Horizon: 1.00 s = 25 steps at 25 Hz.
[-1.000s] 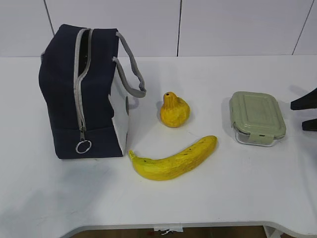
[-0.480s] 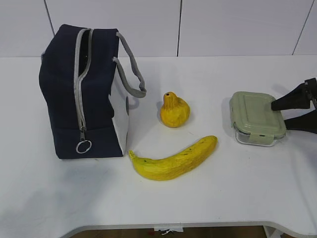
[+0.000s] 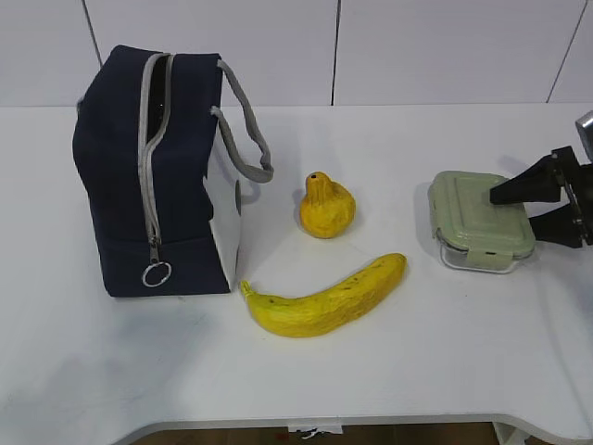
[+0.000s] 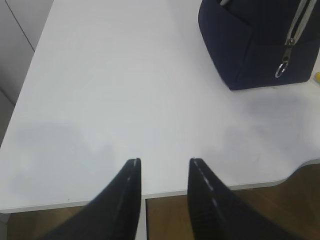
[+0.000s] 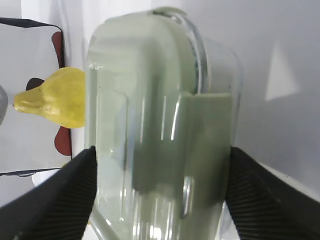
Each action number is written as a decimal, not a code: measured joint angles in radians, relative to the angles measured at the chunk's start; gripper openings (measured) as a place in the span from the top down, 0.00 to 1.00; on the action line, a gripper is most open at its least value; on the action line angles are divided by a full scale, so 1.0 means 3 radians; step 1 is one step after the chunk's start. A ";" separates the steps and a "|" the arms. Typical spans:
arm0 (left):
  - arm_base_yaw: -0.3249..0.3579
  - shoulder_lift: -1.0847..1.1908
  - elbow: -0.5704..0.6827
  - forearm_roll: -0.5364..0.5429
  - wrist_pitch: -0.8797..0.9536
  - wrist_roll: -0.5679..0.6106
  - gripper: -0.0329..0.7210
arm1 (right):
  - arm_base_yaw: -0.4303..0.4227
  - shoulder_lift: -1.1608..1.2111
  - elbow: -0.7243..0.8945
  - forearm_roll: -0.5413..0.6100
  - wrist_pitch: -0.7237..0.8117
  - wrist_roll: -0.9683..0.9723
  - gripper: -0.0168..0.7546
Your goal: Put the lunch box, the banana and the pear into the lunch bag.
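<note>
The lunch box [image 3: 480, 221], clear glass with a sage-green lid, sits at the right of the table. My right gripper [image 3: 510, 209] is open, with one finger on each side of the box's right end. In the right wrist view the box [image 5: 160, 125] fills the space between the fingers [image 5: 70, 195]. The yellow-orange pear [image 3: 325, 207] stands mid-table and shows in the right wrist view [image 5: 55, 102]. The banana [image 3: 324, 297] lies in front of the pear. The navy lunch bag [image 3: 153, 176] stands at the left, its zipper partly open. My left gripper [image 4: 164, 161] is open and empty over the table's front edge.
The bag's ring zipper pull [image 3: 156, 274] hangs low on its front and shows in the left wrist view [image 4: 280, 71]. Grey handles [image 3: 246, 130] hang on the bag's right side. The white table [image 3: 417, 371] ends in a wall behind.
My right gripper has come in from the right edge and moved left until its fingers straddle the lunch box's right end. The bag, pear and banana have not moved.
</note>
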 joint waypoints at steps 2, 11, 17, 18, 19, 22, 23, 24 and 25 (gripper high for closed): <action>0.0000 0.0000 0.0000 0.0000 0.0000 0.0000 0.63 | 0.0000 0.0008 -0.0021 0.0008 -0.0002 -0.0009 0.22; 0.0000 0.0000 0.0000 0.0000 0.0000 0.0000 0.63 | 0.0000 0.0136 -0.0042 0.0050 -0.0008 -0.0015 0.22; 0.0000 0.0000 0.0000 0.0000 0.0000 0.0000 0.63 | 0.0000 0.0143 -0.0042 0.0071 -0.0010 -0.0015 0.22; 0.0000 0.0000 0.0000 0.0000 0.0000 0.0000 0.63 | 0.0000 0.0143 -0.0042 0.0071 -0.0010 -0.0015 0.22; 0.0000 0.0000 0.0000 0.0000 0.0000 0.0000 0.63 | 0.0000 0.0143 -0.0042 0.0071 -0.0010 -0.0015 0.22; 0.0000 0.0000 0.0000 0.0000 0.0000 0.0000 0.63 | 0.0000 0.0143 -0.0042 0.0078 -0.0010 -0.0015 0.26; 0.0000 0.0000 0.0000 0.0000 0.0000 0.0000 0.63 | 0.0000 0.0143 -0.0042 0.0085 -0.0010 -0.0015 0.28; 0.0000 0.0000 0.0000 0.0000 0.0000 0.0000 0.63 | 0.0000 0.0143 -0.0042 0.0085 -0.0010 -0.0015 0.31; 0.0000 0.0000 0.0000 0.0000 0.0000 0.0000 0.63 | 0.0000 0.0143 -0.0042 0.0092 -0.0004 -0.0015 0.33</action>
